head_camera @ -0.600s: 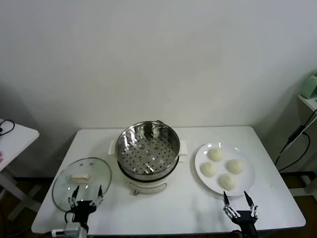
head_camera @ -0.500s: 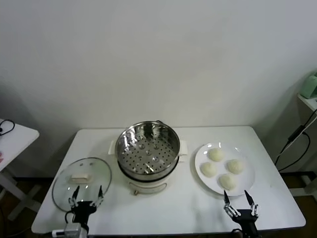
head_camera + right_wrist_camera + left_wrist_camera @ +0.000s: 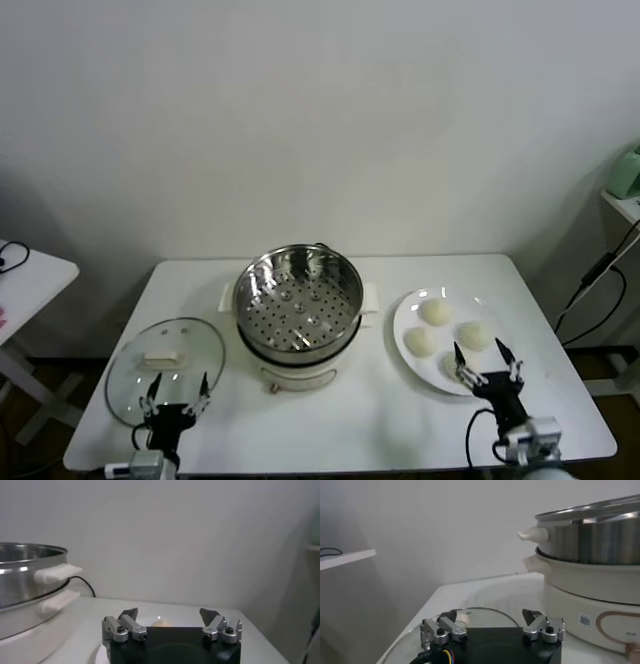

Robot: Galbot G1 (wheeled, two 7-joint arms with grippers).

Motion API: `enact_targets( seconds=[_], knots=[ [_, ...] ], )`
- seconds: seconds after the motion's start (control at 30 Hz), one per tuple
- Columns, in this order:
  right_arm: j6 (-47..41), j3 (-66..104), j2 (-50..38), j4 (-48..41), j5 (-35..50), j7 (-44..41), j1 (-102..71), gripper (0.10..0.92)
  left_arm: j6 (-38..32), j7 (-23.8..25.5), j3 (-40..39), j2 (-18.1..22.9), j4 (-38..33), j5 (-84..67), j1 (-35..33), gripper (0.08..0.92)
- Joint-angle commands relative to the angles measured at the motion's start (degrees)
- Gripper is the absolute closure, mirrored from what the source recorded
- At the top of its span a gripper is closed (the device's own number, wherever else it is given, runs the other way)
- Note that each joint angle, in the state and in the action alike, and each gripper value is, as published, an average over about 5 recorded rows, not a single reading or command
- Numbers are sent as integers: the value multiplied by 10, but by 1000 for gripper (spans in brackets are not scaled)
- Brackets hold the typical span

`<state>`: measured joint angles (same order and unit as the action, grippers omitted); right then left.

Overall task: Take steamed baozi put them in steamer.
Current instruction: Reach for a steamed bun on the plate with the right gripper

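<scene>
head view, taken left to right with the steamer point(image 3: 298, 303) as the marker: the left gripper point(image 3: 173, 397) sits parked to the steamer's near left, jaws apart and empty, over the near edge of the glass lid point(image 3: 165, 362), same as a moment ago. the steamer is open, its holed tray bare. to its right the buns point(image 3: 436, 312) lie on the white plate point(image 3: 410, 305). what changed is the right gripper point(image 3: 488, 363): it has come up from the near table edge and now hangs over the plate's near side, jaws wide and empty, covering the nearest bun. that looks like the start of the first pick; no bun is in the steamer yet.
</scene>
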<state>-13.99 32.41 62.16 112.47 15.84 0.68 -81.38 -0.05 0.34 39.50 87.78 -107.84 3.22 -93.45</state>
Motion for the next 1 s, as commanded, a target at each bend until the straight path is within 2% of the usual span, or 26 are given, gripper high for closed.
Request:
enact_targets(
  seconds=[0.03,0.2,0.37,0.47,0.67,0.8,1.0],
  knots=[
    [-162,-29,-73,7,-18,-18,139,203,-2,1,0,-1,-2,0,-1,177],
    [-240,-106,-152,-34,-47,-97,227,203,-3,2,-3,-4,-13,1,-3,177],
    [-249,-179,-231,-99,-108,-227,319,203,-4,4,-6,-3,-20,3,-5,177],
    [-218,-226,-274,-142,-144,-324,380,203,-5,4,-8,-2,-23,5,-8,177],
    [-92,-379,-361,-216,-190,-496,546,203,-9,5,-9,1,-24,12,-11,177],
    [-47,-515,-375,-262,-190,-569,673,203,-13,4,-10,4,-21,16,-12,177],
    [-20,-678,-337,-346,-180,-626,829,203,-17,5,-11,6,-19,20,-14,177]
  ],
)
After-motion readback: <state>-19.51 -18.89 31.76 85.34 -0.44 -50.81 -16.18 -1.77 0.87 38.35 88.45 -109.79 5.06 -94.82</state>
